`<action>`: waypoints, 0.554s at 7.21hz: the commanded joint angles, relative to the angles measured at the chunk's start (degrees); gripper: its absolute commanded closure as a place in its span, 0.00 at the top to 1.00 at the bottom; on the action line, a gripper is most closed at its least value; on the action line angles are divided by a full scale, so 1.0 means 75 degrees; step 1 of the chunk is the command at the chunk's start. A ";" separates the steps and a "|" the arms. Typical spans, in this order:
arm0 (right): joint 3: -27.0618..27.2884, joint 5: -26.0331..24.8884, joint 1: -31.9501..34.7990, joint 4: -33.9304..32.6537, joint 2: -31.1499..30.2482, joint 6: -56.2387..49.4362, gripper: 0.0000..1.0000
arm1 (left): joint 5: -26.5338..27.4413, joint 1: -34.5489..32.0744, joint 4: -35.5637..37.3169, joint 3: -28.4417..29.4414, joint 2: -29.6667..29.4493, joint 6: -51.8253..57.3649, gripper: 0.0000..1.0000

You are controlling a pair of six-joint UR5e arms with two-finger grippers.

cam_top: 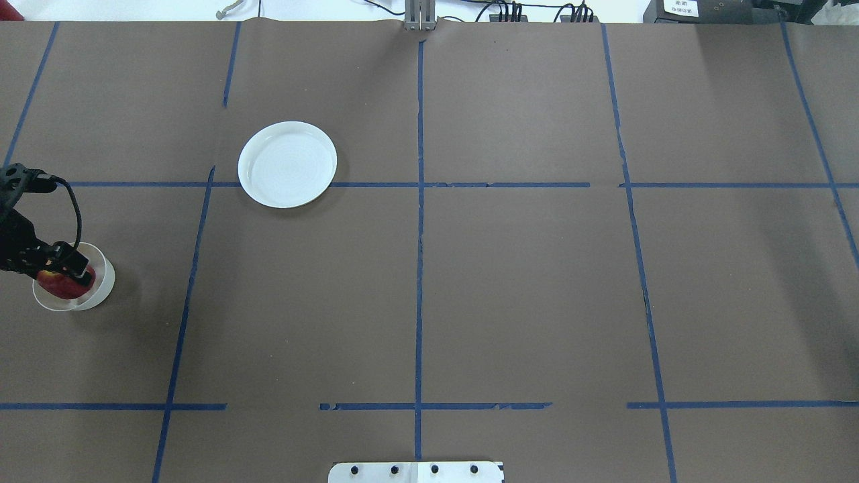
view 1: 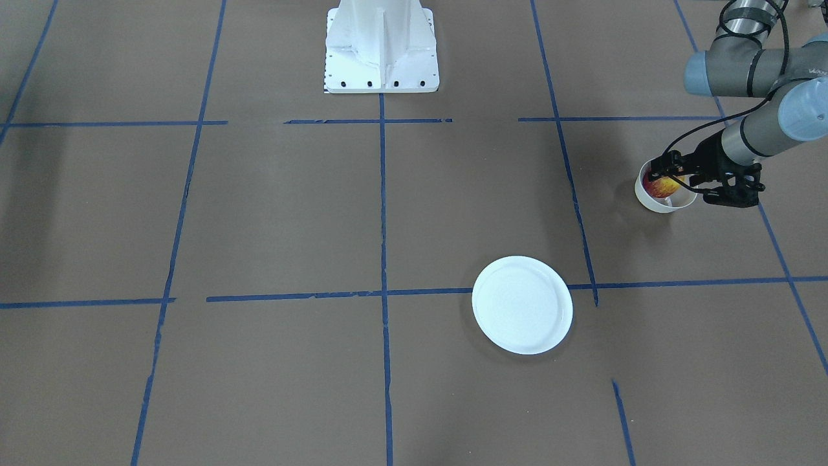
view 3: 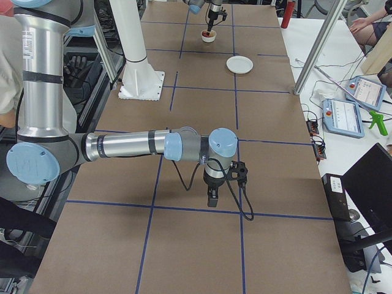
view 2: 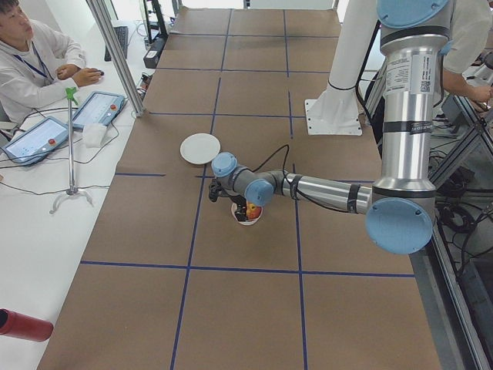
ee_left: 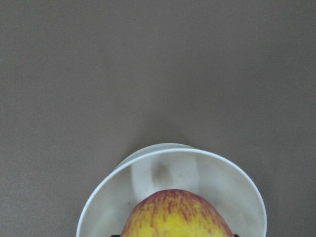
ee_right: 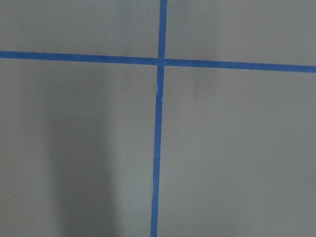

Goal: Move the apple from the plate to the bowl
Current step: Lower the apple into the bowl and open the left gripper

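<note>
The apple is red and yellow and sits in the mouth of the small white bowl at the table's left end. My left gripper reaches down into the bowl and is open over the apple, as the overhead view also shows. The left wrist view shows the apple low inside the bowl. The flat white plate lies bare, well apart from the bowl, in the overhead view too. My right gripper hangs just above the bare table at the far end; I cannot tell if it is open or shut.
The white robot base stands at the table's near middle edge. Blue tape lines cross the brown table. An operator with tablets sits beyond the far edge. A red bottle lies off the table's end.
</note>
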 commanded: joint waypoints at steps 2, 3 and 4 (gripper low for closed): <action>0.0010 0.0000 0.0000 0.0000 0.0000 0.0003 1.00 | -0.0474 -0.0150 0.0182 -0.1572 0.0604 -0.0001 1.00; 0.0010 0.0000 0.0000 0.0000 0.0000 -0.0009 1.00 | -0.0451 -0.0940 0.0207 -0.2070 0.0841 0.0092 1.00; -0.0001 0.0000 0.0000 0.0000 0.0000 0.0003 1.00 | -0.0439 -0.1725 0.0219 -0.2098 0.0844 0.0267 1.00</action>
